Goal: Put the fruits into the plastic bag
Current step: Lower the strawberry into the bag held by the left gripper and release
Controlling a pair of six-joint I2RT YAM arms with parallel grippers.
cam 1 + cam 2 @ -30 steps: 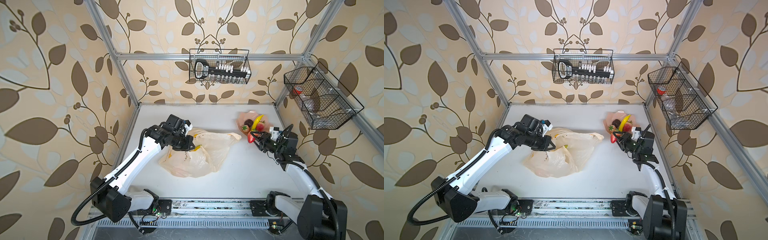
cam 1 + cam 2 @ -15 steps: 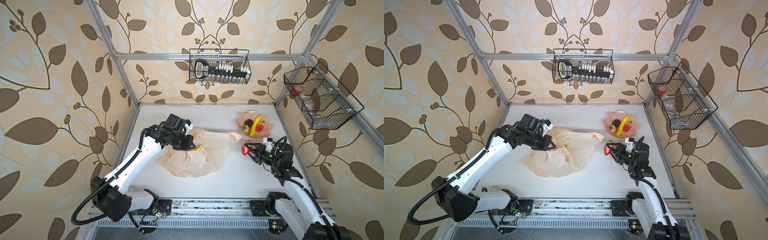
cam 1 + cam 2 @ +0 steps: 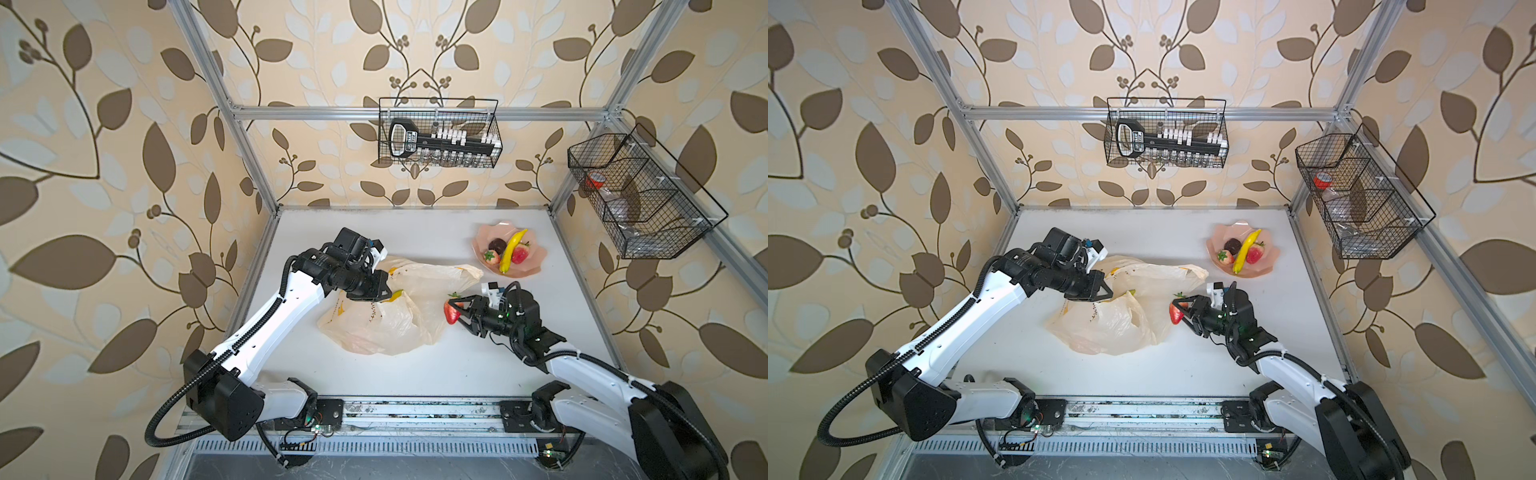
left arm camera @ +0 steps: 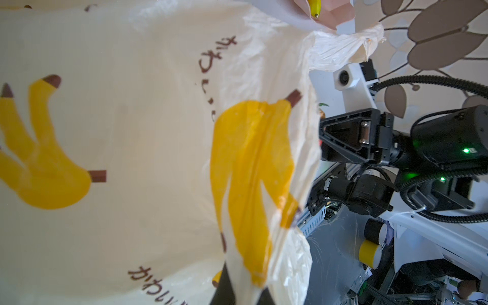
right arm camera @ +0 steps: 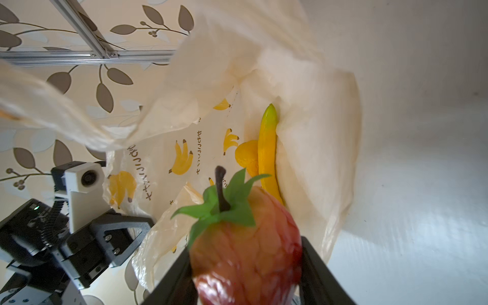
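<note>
Red toy strawberry [image 5: 245, 253] is clamped between the black fingers of the right gripper [image 3: 454, 312] — jaws partway apart, closed on the fruit, green leaf cap and dark stem pointing away from the wrist. In both top views the berry sits right at the right edge of the plastic bag [image 3: 374, 328], in front of its mouth, not inside.

The left gripper [image 3: 383, 291] is pressed together on a fold of the bag's film on the bag's left side. In the left wrist view the printed film drapes over the fingers. The film is lifted there, so the mouth gapes toward the right gripper.

Inside the bag, in the right wrist view: a yellow banana [image 5: 268, 153] lies along a crease, touching a rounded yellow-orange fruit [image 5: 247, 155] — which fruit, cannot tell.

The bag lies crumpled mid-table on the white table [image 3: 415, 374]. The pink wavy plate [image 3: 536, 254] is at the rear right, near the bag's far corner but apart from it. It holds a second banana [image 3: 512, 248], two plate strawberries [image 3: 520, 253] and a dark purple-brown piece [image 3: 496, 244].
</note>
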